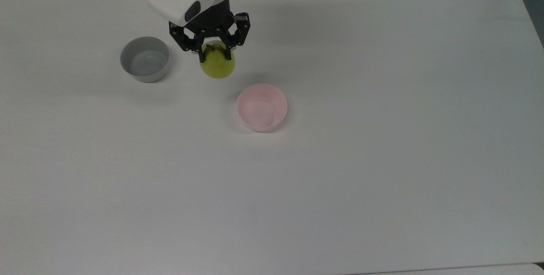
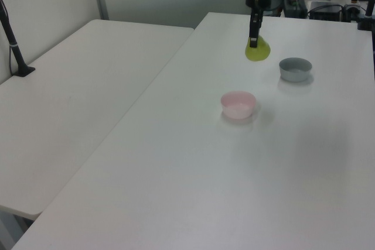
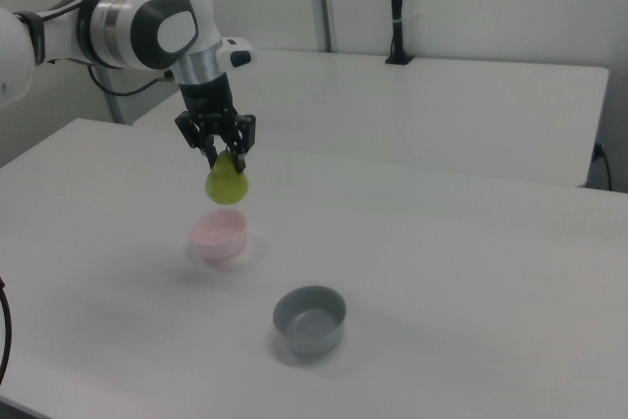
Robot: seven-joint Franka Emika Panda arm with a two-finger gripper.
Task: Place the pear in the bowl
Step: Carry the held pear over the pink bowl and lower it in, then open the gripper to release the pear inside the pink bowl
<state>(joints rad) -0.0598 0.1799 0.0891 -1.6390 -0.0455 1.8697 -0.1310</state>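
The yellow-green pear (image 1: 217,65) (image 2: 258,51) (image 3: 227,184) hangs in the air, held by its upper part in my gripper (image 1: 216,54) (image 3: 225,157), which is shut on it. The pale pink bowl (image 1: 262,107) (image 2: 238,104) (image 3: 219,236) stands empty on the white table (image 1: 382,139). In the top view the pear is up and to the left of the pink bowl, between it and the grey bowl. In the right view the pear hangs just above the pink bowl's far side.
A grey bowl (image 1: 145,59) (image 2: 295,68) (image 3: 310,319) of similar size stands empty at the top view's left of the gripper. A second white table (image 2: 76,98) adjoins this one. A black post (image 2: 13,39) stands on that table.
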